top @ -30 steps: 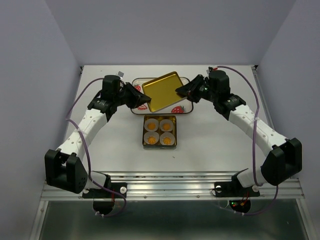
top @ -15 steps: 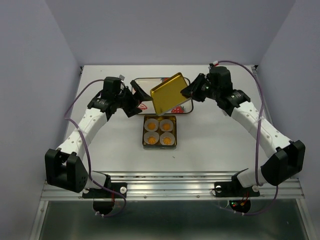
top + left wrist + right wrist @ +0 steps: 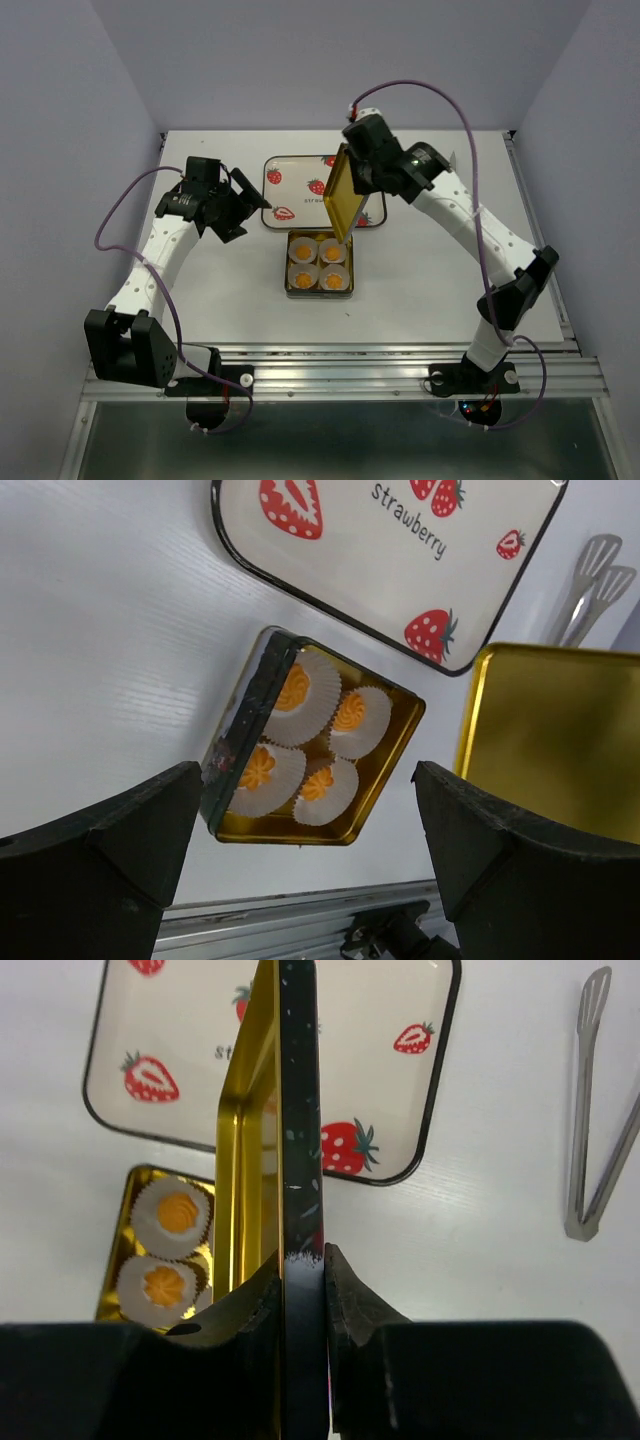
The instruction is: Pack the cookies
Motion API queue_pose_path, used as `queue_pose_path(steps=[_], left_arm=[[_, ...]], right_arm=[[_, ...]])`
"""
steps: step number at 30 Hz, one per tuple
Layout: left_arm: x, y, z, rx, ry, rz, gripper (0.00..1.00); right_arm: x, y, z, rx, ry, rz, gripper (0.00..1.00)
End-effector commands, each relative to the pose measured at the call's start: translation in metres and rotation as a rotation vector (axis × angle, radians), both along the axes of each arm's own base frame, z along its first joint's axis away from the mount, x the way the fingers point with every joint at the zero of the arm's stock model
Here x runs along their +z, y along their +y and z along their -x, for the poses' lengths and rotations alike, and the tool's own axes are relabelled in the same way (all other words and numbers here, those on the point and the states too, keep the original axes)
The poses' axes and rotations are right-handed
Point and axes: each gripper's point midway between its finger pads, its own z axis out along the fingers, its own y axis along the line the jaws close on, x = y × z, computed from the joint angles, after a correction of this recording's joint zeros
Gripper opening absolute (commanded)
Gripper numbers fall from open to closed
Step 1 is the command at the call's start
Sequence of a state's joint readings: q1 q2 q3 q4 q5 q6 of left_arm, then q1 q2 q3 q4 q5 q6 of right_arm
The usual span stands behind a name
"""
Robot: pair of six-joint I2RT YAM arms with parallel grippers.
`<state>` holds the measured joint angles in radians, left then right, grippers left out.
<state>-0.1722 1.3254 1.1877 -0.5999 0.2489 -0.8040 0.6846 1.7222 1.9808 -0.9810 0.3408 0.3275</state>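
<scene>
Top external: four cookies [image 3: 304, 251] sit in a gold tin [image 3: 319, 295] mid-counter [image 3: 200, 290]. At their 12 o'clock the right tool [image 3: 302, 1272] is pinched tight on the upright gold lid [image 3: 338, 200]. At their 10 o'clock the left tool [image 3: 308, 780] gapes wide, empty.

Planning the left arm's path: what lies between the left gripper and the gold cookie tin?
Only bare white table, in the top external view, lies between the left gripper and the square gold tin of orange cookies.
</scene>
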Motion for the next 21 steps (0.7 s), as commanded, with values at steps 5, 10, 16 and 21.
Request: queue_pose_path(steps=[5, 10, 16, 21], left_arm=[[-0.003, 0.033, 0.015, 0.074, -0.007, -0.116, 0.99], [-0.008, 0.034, 0.018, 0.071, -0.005, -0.116, 0.99], [-0.012, 0.032, 0.020, 0.062, 0.005, -0.111, 0.99], [-0.014, 0.034, 0.015, 0.067, 0.006, -0.124, 0.99]], right_arm=[[-0.007, -0.010, 0.029, -0.064, -0.075, 0.568, 0.01], [0.004, -0.007, 0.030, -0.072, -0.143, 0.667, 0.01], [0.014, 0.002, 0.040, 0.007, -0.190, 0.779, 0.01], [-0.007, 0.015, 0.056, 0.096, -0.180, 0.889, 0.01]])
